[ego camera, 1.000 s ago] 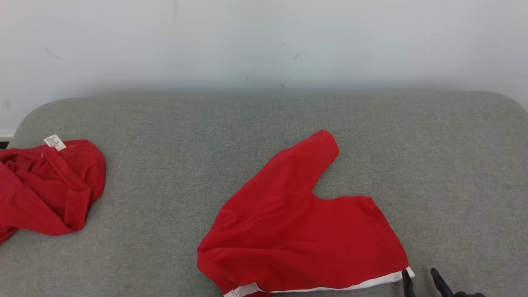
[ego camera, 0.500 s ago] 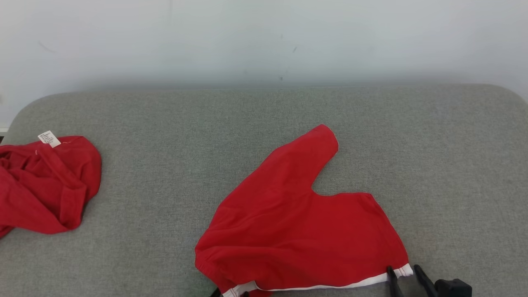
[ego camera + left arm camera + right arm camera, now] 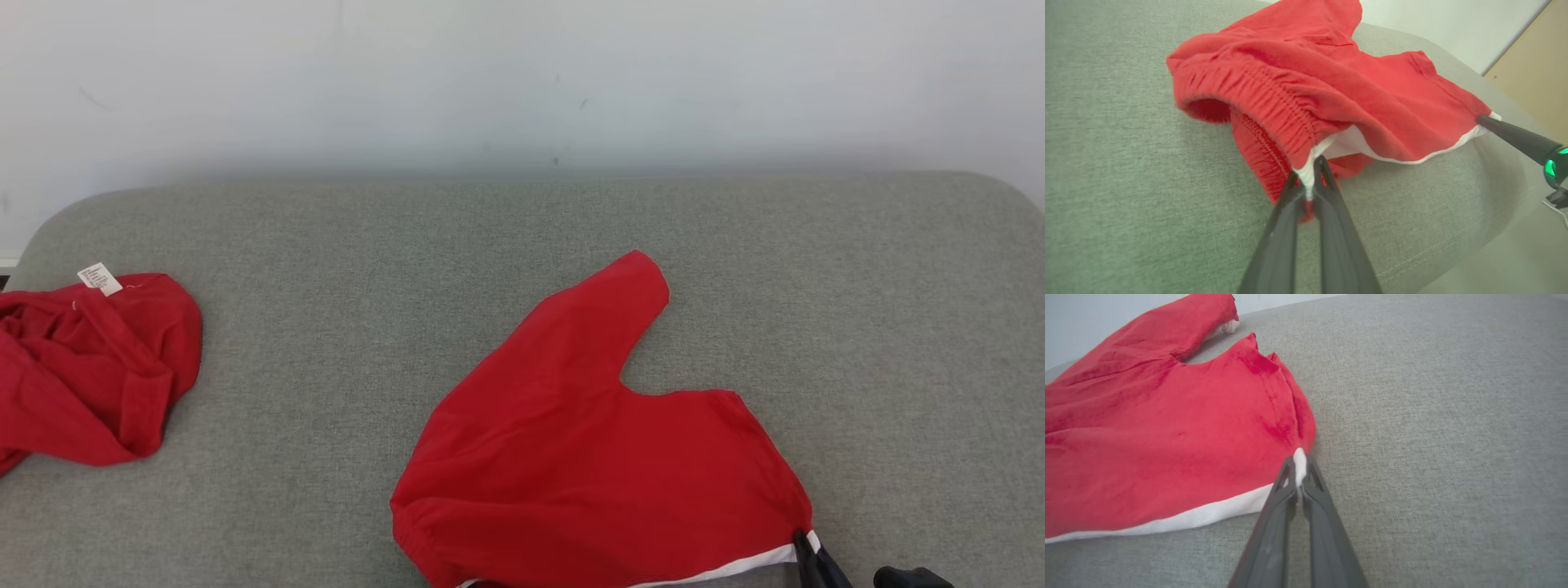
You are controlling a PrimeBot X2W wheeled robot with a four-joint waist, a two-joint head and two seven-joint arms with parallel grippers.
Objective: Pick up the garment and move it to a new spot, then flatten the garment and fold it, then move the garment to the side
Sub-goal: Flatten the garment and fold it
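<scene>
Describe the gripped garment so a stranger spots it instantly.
On the grey upholstered surface, the red shorts lie spread near the front edge, right of centre. Unlike the crumpled red garment at far left, they have white trim, pinched by the left claw and right claw.

I read the garment [image 3: 604, 457] as plain solid red, no print, with a white band along one edge. The padded surface [image 3: 326, 245] beneath it is a flecked mid-grey weave. At nine o'clock sits a second cloth [image 3: 90, 384] in the same red, with a small white label [image 3: 100, 278]. The wall [image 3: 522, 82] is pale off-white with a few faint dark marks. The left end effector [image 3: 1310, 179] and right end effector [image 3: 1299, 467] are dark grey to black. A green light [image 3: 1551, 167] glows on the right one's body.
</scene>
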